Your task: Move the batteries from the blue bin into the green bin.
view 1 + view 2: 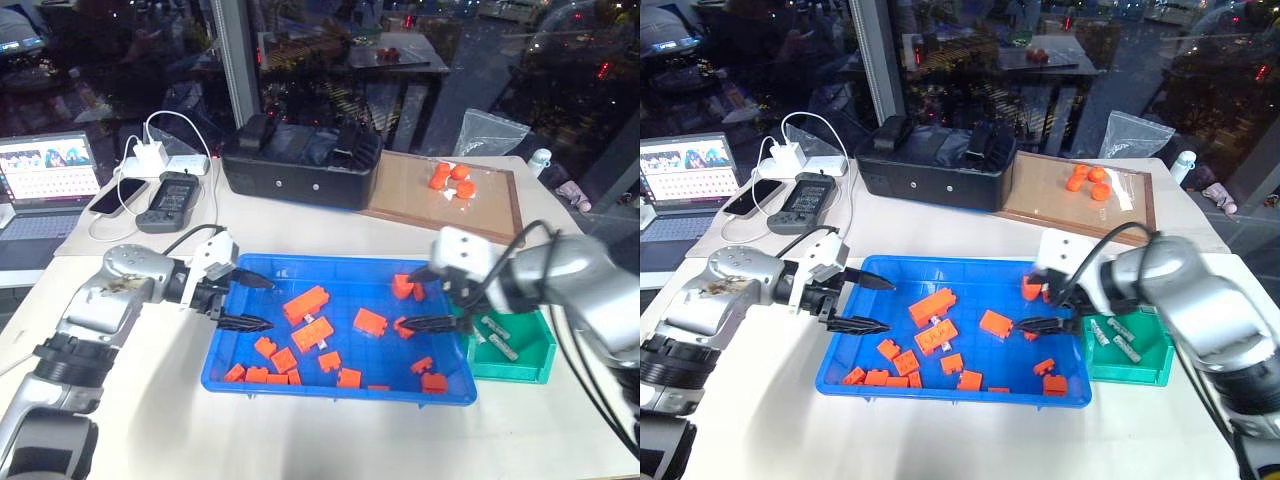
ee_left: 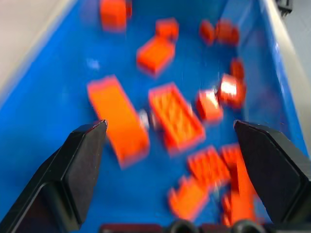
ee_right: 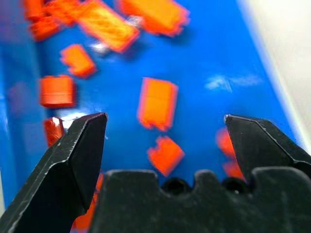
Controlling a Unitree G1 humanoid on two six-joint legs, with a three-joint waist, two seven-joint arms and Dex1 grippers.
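**Both hands open over the blue bin, looking for the next battery**

Nearest to us lies the front rim of the blue bin [image 1: 340,391] on the white tabletop [image 1: 150,420], with a row of orange blocks [image 1: 262,374] just behind this rim. More orange blocks are scattered over the blue floor.

Our left hand [image 1: 246,303] hangs over the left edge of the bin, its two black fingers well apart and holding nothing. Our right hand [image 1: 420,298] hangs over the right part of the bin, also with the fingers wide apart and empty, near a few orange blocks.

The green bin [image 1: 520,365] stands just beside the right end of the blue bin. Two batteries [image 1: 497,335] already lie in it. In the left wrist view we see a small silvery thing [image 2: 144,118] between two long orange blocks; we think it may be a battery, but it is blurred and we cannot be sure.

We judge that the step in hand is a new reach into the blue bin. The next move calls for finding a battery among the blocks, lowering one open hand around it only, and closing without catching a block.
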